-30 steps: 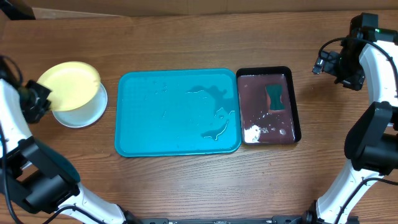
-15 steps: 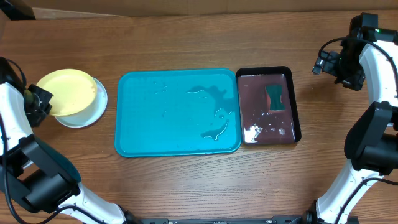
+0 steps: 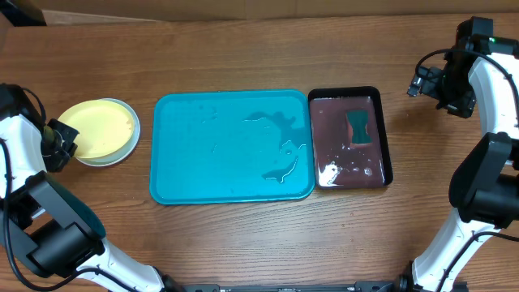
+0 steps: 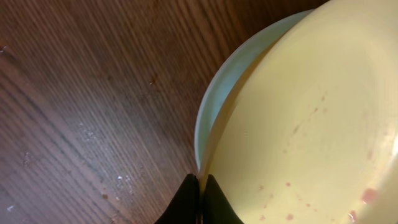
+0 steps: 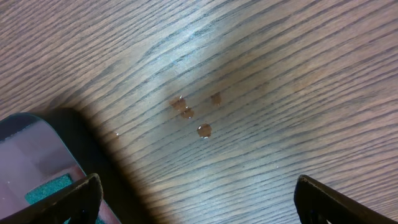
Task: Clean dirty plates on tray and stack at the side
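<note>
**Yellow plate point(image 3: 97, 128) held beside the tray point(image 3: 186, 170), left fingers point(image 4: 200, 194) on its rim**

Wood-grain tabletop point(image 3: 243, 243) carries everything. The tray sits at its middle, long side across the overhead view, with puddles point(image 3: 280, 154) spread over its right half. Just beside its right edge stands the smaller black tray point(image 3: 345, 90), filled with murky liquid in which a green sponge point(image 3: 359, 127) lies toward the far end.

The yellow plate is well to the left of the tray, apart from it, held tilted over a pale plate point(image 4: 211, 112), of which only a thin rim shows along one side. Whether a third plate lies beneath cannot be told. The left wrist view shows small reddish specks scattered over the yellow surface.

The left fingers are at the plate's left edge, pinched together on the yellow rim, low over the tabletop.

The right fingers point(image 3: 416, 83) hang at the far right, above bare wood beyond the black tray's far corner. The right wrist view shows them spread wide apart and holding nothing, one at each lower corner, with a few brownish droplets point(image 5: 186, 112) on the wood between and ahead of them.
</note>
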